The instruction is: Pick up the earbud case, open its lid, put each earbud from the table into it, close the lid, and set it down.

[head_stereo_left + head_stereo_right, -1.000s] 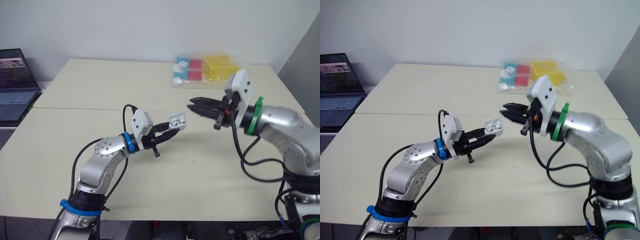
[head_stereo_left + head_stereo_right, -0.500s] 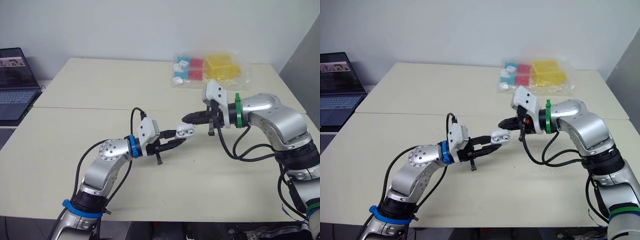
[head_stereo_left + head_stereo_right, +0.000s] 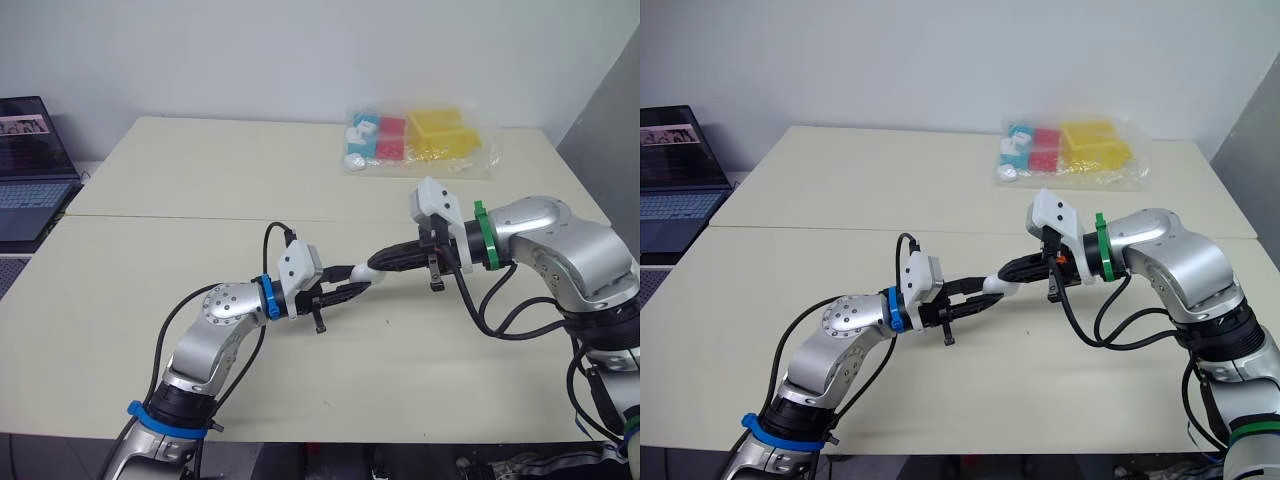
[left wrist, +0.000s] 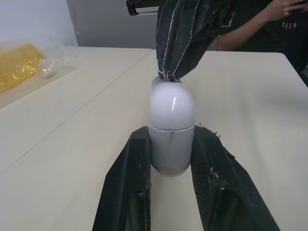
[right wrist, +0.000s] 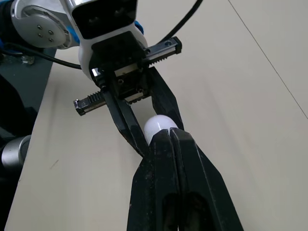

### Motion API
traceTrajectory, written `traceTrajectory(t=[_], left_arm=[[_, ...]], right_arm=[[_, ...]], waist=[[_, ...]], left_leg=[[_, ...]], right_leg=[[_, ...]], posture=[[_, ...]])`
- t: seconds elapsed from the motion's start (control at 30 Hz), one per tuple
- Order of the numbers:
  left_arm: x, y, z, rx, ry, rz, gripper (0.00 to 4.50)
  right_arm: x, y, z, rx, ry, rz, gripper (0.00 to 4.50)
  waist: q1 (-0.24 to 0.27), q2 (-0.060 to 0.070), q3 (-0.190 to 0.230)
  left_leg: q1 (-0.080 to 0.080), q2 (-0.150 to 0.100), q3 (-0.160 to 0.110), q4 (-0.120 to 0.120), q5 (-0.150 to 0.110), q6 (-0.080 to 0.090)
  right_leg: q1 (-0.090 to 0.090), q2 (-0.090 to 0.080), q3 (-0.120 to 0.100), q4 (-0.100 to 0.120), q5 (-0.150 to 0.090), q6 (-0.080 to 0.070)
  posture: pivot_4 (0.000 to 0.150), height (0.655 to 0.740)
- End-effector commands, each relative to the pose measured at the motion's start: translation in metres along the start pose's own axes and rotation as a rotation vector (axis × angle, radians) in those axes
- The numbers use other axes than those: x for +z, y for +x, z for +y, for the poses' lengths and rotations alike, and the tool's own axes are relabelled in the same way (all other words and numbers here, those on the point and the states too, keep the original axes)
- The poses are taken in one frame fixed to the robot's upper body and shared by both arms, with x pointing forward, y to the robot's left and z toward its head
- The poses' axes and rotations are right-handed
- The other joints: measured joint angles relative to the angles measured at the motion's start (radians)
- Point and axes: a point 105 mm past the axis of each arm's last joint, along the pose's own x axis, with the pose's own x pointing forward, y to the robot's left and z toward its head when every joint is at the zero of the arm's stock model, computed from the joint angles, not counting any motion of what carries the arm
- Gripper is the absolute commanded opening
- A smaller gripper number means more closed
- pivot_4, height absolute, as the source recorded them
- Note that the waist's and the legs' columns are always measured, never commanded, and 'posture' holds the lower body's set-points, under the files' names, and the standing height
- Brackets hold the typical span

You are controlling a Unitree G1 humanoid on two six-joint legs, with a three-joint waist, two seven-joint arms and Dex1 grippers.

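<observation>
The earbud case (image 4: 171, 132) — smooth, probably slippery — is gripped by its sides in the left end effector (image 4: 172, 142); the right end effector (image 5: 168, 135) is clenched.

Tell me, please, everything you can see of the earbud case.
The earbud case is a glossy white, plastic-looking rounded capsule with a seam round its middle; its lid is shut. It is held above the table between the left tool's two black fingers, and the right tool's closed tip touches its lid end.
</observation>
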Motion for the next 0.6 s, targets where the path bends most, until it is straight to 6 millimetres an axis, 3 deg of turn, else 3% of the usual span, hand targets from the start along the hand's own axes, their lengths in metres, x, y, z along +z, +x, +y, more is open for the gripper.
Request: traceTrajectory(t=[0.03, 0.1, 0.2, 0.3, 0.6], left_arm=[[0.017, 0.0, 0.005, 0.023, -0.061, -0.051, 0.76], [0.007, -0.001, 0.004, 0.02, -0.184, 0.0, 0.76], [-0.025, -0.004, -0.007, -0.022, -0.473, 0.178, 0.76], [-0.042, 0.001, -0.001, 0.054, -0.639, 0.23, 0.76], [-0.068, -0.002, 0.02, 0.186, -0.852, 0.316, 0.76]], right_arm=[[0.003, -0.001, 0.006, -0.014, -0.044, -0.019, 0.0], [0.003, -0.003, 0.007, -0.035, -0.068, -0.027, 0.0], [-0.007, -0.011, 0.006, -0.113, -0.138, -0.016, 0.0], [-0.022, -0.016, 0.004, -0.205, -0.22, 0.029, 0.0], [-0.045, -0.018, 0.025, -0.222, -0.318, 0.043, 0.0]], waist=[[0.0, 0.0, 0.0], [0.0, 0.0, 0.0], [-0.002, 0.0, 0.0], [0.0, 0.0, 0.0], [-0.001, -0.001, 0.0]], left_leg=[[0.0, 0.0, 0.0, 0.0, 0.0, 0.0], [0.0, 0.0, 0.0, 0.0, 0.0, 0.0], [0.0, 0.0, -0.001, 0.0, 0.0, 0.0], [0.0, 0.0, -0.001, 0.0, 0.0, 0.0], [0.002, -0.001, -0.001, 0.001, 0.0, 0.0]], right_leg=[[0.0, 0.0, 0.0, 0.0, 0.0, 0.0], [0.0, 0.0, 0.0, 0.0, 0.0, 0.0], [0.001, 0.0, -0.001, 0.0, 0.0, 0.0], [0.0, 0.0, -0.002, 0.0, 0.0, 0.001], [0.001, 0.001, -0.001, 0.001, 0.0, 0.001]], posture=[[0.15, 0.74], [0.15, 0.74], [0.15, 0.74], [0.15, 0.74], [0.15, 0.74]])
